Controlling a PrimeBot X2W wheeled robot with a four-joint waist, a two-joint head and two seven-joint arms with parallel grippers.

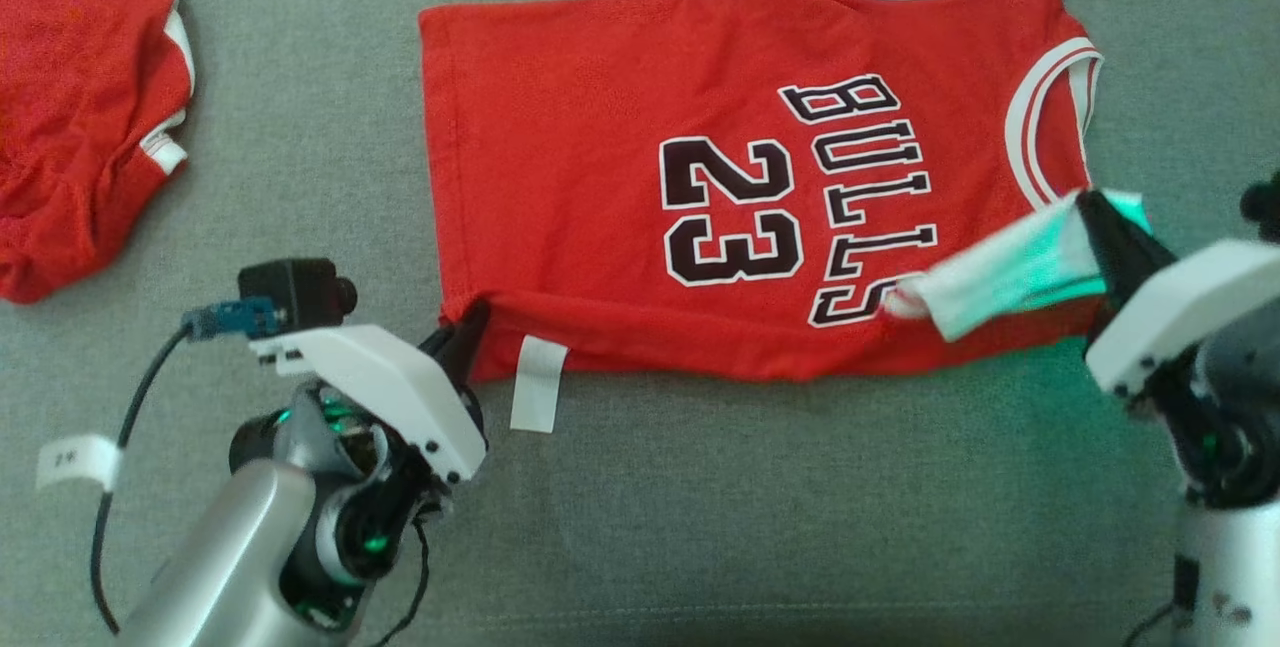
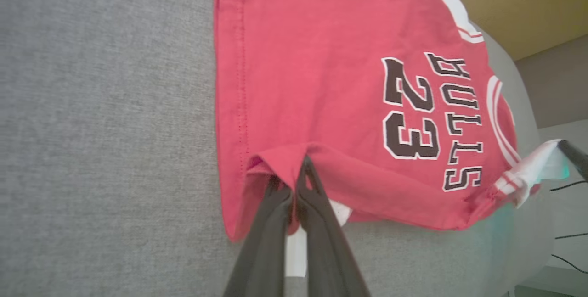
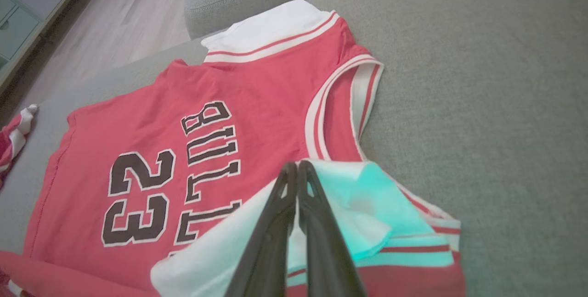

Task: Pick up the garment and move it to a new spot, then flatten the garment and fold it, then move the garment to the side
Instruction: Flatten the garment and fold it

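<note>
The left end effector [image 2: 294,191] is pinched shut on the hem corner of the jersey [image 1: 620,167]. The right end effector [image 3: 296,173] is clamped on its white sleeve [image 3: 349,196], lifting that edge. The jersey lies spread on the grey sofa [image 1: 700,527], its near edge folded over. It looks light, soft and limp, likely to sag between grips, so corners and seamed edges are the surest holds. A tag [image 1: 537,382] hangs off the near edge. Another red garment [image 1: 80,107] lies crumpled well apart to the left.
</note>
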